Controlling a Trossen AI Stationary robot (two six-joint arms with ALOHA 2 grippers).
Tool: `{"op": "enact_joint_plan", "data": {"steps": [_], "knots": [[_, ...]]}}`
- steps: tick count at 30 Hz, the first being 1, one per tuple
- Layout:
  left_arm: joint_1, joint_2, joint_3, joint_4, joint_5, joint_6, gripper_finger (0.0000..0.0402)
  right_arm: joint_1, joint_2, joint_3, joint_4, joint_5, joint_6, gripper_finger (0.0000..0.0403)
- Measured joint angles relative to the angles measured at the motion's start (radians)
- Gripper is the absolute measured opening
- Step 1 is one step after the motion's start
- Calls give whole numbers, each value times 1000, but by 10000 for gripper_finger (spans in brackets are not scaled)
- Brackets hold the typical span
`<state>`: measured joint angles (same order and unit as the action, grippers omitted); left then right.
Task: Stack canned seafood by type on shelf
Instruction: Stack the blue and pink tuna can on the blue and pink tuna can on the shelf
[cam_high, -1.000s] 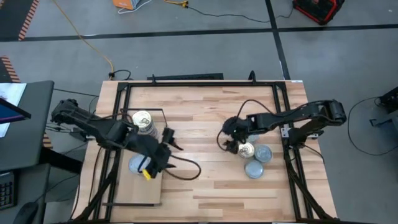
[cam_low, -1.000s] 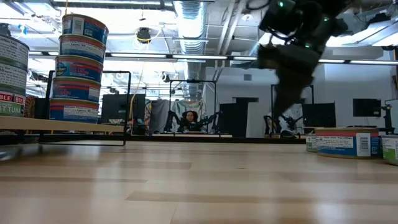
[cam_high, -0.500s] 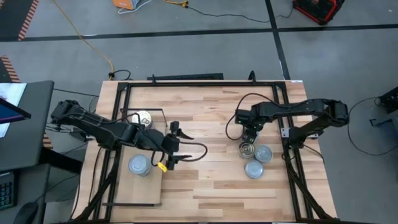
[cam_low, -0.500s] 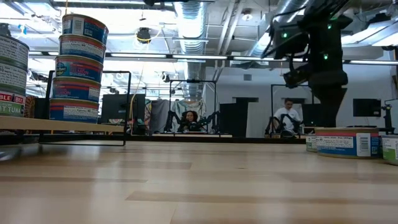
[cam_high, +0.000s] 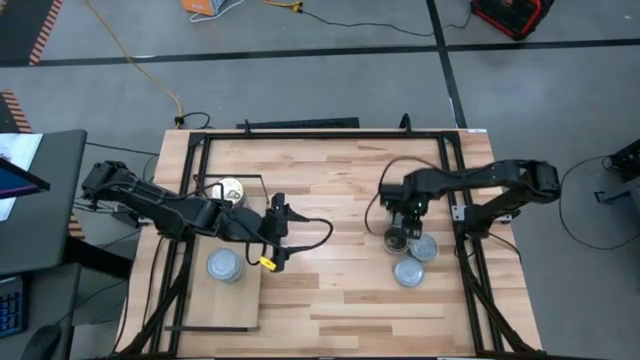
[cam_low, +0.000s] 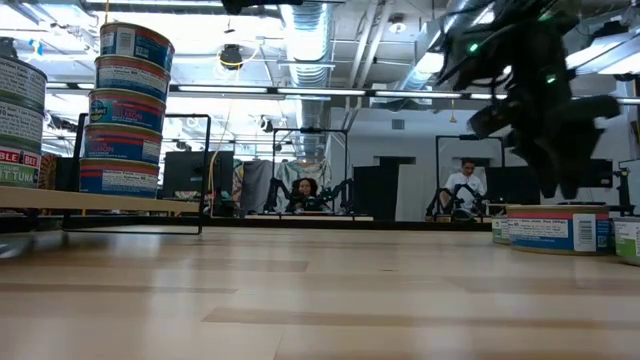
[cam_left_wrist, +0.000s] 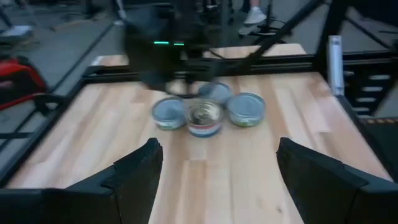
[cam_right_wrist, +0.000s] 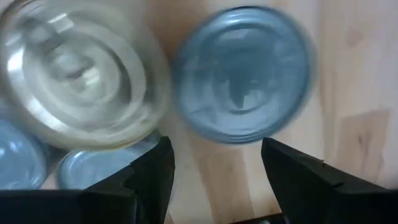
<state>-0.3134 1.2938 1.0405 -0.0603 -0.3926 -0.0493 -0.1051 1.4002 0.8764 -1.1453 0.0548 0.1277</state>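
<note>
Right gripper (cam_high: 400, 235) over tins (cam_right_wrist: 242, 71) (labels only low), jaws apart.

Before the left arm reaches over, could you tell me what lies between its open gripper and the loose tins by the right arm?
Only bare butcher-block tabletop, per the left wrist view, between the left gripper and the small round metal tins.

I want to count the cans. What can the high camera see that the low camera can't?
Only the high view shows the tins' tops: a gold-topped stack and a silver-topped one on the shelf, plus the open left gripper. Only the low view shows the tall stack side-on with its labels, and people in the room behind. Both show the right gripper open over the loose tins.
</note>
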Motion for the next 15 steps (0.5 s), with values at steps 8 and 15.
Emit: {"op": "enact_joint_plan", "data": {"steps": [8, 15], "knots": [[0, 0, 0, 32, -36, 0, 304, 189, 10, 0, 9, 81, 56, 269], [0, 0, 0, 36, -38, -45, 304, 268, 128, 16, 138, 91, 21, 269]]}}
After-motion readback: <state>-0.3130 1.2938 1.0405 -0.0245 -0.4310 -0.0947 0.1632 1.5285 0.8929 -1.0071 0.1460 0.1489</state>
